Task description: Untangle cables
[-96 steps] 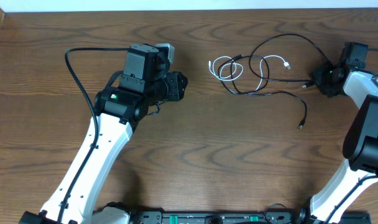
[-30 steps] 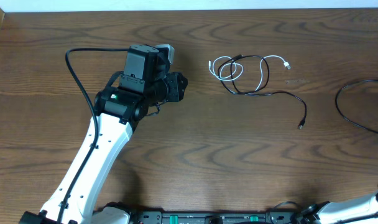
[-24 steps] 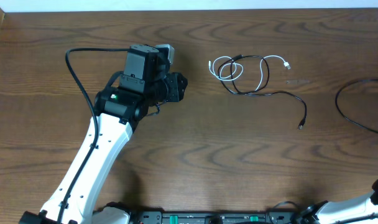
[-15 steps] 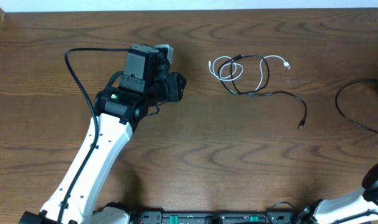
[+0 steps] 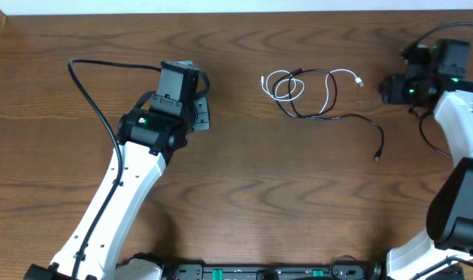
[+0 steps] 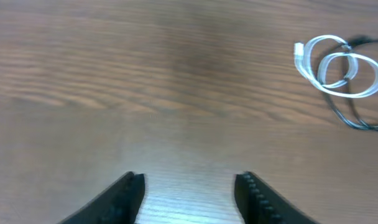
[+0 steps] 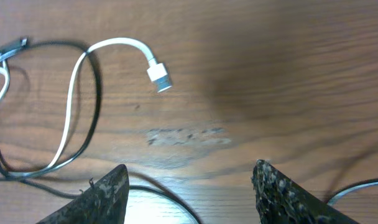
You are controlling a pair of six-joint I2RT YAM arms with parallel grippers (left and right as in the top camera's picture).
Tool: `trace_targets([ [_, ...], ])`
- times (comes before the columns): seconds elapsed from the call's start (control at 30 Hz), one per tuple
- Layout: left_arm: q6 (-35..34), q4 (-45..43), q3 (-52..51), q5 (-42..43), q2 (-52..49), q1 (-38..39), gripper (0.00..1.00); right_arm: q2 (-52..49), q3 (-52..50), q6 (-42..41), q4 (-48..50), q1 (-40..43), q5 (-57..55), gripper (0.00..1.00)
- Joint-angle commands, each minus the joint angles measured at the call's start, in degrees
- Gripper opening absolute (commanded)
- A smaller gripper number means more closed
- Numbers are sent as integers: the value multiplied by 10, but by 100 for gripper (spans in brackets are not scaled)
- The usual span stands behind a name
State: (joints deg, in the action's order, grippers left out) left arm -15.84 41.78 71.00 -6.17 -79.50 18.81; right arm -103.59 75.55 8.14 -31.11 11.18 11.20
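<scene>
1. Where the worktop (image 5: 244, 202) ends at 12 o'clock, a pale strip runs along its whole far edge, and the left edge shows only in the 10 o'clock corner.
2. The cables lie at 1 o'clock from the worktop's centre, near the far edge but short of it. The white cable (image 5: 283, 85) is coiled in small loops at the 9 o'clock end of the tangle, with its plug end out towards 3 o'clock. The black cable (image 5: 341, 117) crosses through those loops and trails off to 5 o'clock, its plug end lying free.
3. Bare wood runs from the tangle towards 9 o'clock as far as the left arm (image 5: 131, 179), and a wide bare band spreads below the tangle towards 6 o'clock.
4. The left arm reaches from 7 o'clock up to 10 o'clock. The left jaws stand apart over bare wood, and in the wrist view the white coil sits at 2 o'clock, well apart from them.
5. The right arm (image 5: 454, 117) stands at 2 to 3 o'clock. The right jaws are apart, gripping nothing, and the white plug end lies near, at 11 o'clock in the wrist view.
6. Half a second ago the right arm was almost out of the overhead view at 3 o'clock; its head now sits just beside the tangle's 3 o'clock end.
7. The left arm's head has turned, and its wire (image 5: 92, 93) has swung towards 9 o'clock. The cables lie as before.
</scene>
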Motion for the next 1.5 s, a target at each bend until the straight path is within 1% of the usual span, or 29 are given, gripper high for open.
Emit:
trace_targets([
  [0.0, -3, 11, 5, -78, 1, -2, 56, 6, 20, 7, -31, -38, -68, 59],
  [0.1, -31, 19, 5, -85, 0, -9, 58, 5, 52, -10, -75, -57, -68, 59],
  [0.13, -43, 24, 5, -85, -1, -14, 59, 5, 70, -31, -102, -66, -67, 58],
  [0.2, -59, 30, 5, -85, -6, -21, 62, 5, 83, -66, -127, -76, -60, 57],
  [0.3, -59, 38, 5, -84, -20, -25, 65, 0, 82, -95, -155, -94, -18, 58],
  [0.37, -59, 45, 5, -74, -35, -25, 66, -11, 80, -133, -172, -109, -9, 59],
  [0.43, -59, 47, 5, -43, -49, -25, 67, -27, 78, -167, -185, -124, -10, 60],
  [0.57, -59, 47, 5, -17, -69, -25, 66, -60, 78, -238, -188, -145, -19, 62],
  [0.6, -59, 47, 5, -17, -73, -25, 67, -84, 78, -287, -189, -155, -30, 62],
  [0.7, -59, 47, 5, -17, -73, -25, 66, -115, 78, -356, -186, -165, -38, 61],
  [0.77, -59, 48, 5, -17, -73, -25, 66, -138, 78, -411, -178, -172, -62, 61],
  [0.8, -59, 49, 5, -17, -73, -25, 67, -143, 78, -424, -174, -173, -68, 61],
  [0.87, -59, 51, 5, -17, -73, -25, 67, -157, 78, -444, -155, -177, -72, 57],
  [0.93, -59, 53, 5, -17, -73, -25, 66, -167, 78, -450, -137, -181, -72, 50],
  [1.1, -59, 54, 5, -17, -73, -25, 67, -176, 78, -504, -125, -186, -115, 41],
  [1.17, -59, 54, 5, -17, -73, -25, 67, -176, 78, -503, -109, -187, -129, 33],
  [1.27, -59, 53, 5, -17, -73, -25, 67, -176, 78, -503, -85, -188, -127, 11],
  [1.33, -59, 53, 5, -18, -73, -25, 66, -176, 78, -487, -75, -193, -119, 1],
  [1.37, -59, 53, 5, -18, -73, -25, 66, -176, 78, -464, -67, -196, -102, 1],
  [1.47, -59, 54, 5, -17, -73, -25, 66, -173, 85, -339, -28, -216, -14, 1],
])
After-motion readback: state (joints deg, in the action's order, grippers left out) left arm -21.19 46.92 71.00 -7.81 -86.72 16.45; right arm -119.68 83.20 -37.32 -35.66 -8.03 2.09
